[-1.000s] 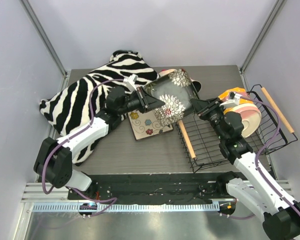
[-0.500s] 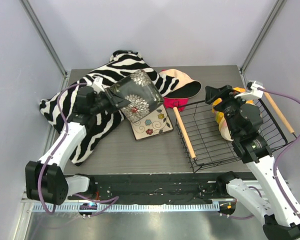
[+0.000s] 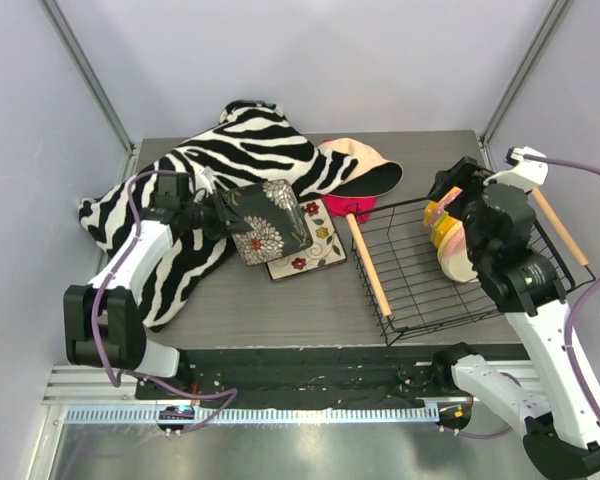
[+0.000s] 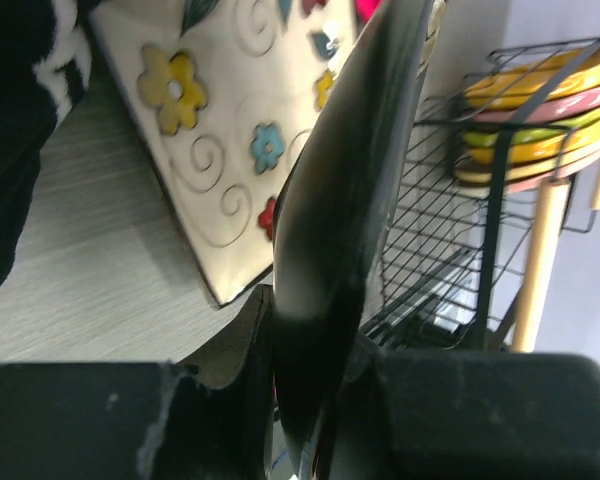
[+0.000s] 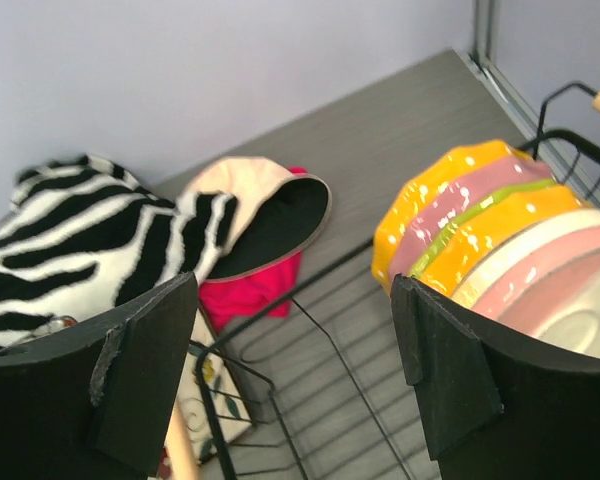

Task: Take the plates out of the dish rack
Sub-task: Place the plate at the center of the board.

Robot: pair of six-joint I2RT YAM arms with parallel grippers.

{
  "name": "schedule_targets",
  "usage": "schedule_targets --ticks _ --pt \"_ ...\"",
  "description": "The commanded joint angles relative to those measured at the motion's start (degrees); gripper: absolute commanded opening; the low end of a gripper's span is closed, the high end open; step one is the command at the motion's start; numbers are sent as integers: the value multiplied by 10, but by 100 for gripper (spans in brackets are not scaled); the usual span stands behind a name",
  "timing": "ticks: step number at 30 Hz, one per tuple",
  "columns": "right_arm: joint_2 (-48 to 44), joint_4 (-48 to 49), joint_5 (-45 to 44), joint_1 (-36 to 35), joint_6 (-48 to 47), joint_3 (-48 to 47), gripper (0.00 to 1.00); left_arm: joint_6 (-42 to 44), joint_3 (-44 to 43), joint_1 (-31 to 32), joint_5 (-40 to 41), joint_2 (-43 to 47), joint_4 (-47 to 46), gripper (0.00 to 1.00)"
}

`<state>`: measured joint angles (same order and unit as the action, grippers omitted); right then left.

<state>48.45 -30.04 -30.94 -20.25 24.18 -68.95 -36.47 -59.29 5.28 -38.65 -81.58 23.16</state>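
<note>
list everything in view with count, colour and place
dish rack: one, black wire with wooden handles, right side
round plates: several, orange, pink, yellow-green, cream, on edge in the rack
cream square plate: one, cream with small flowers, flat on table beside rack
dark square plate: one, dark with pale flowers, tilted over the cream plate
zebra cushion: one, black and white, back left
hat: one, peach with dark inside, back centre
pink item: one, bright pink, by the hat
table: one, grey
left gripper: one, black, shut on the dark square plate
right gripper: one, black, open above the rack
</note>
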Motion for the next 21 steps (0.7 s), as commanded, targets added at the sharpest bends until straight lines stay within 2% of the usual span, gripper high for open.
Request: schedule_targets --ticks 1,4,16,21 --pt "25 -56 -9 14 12 -14 87 33 -55 28 -35 -2 -13 0" --pt "33 -57 14 28 15 -12 86 37 -65 54 -5 -15 -15 0" --pt "12 -61 58 66 10 18 86 -23 -58 72 -20 -89 -100 0" --pt "9 -61 73 67 17 28 87 -31 -58 83 2 -103 -117 0"
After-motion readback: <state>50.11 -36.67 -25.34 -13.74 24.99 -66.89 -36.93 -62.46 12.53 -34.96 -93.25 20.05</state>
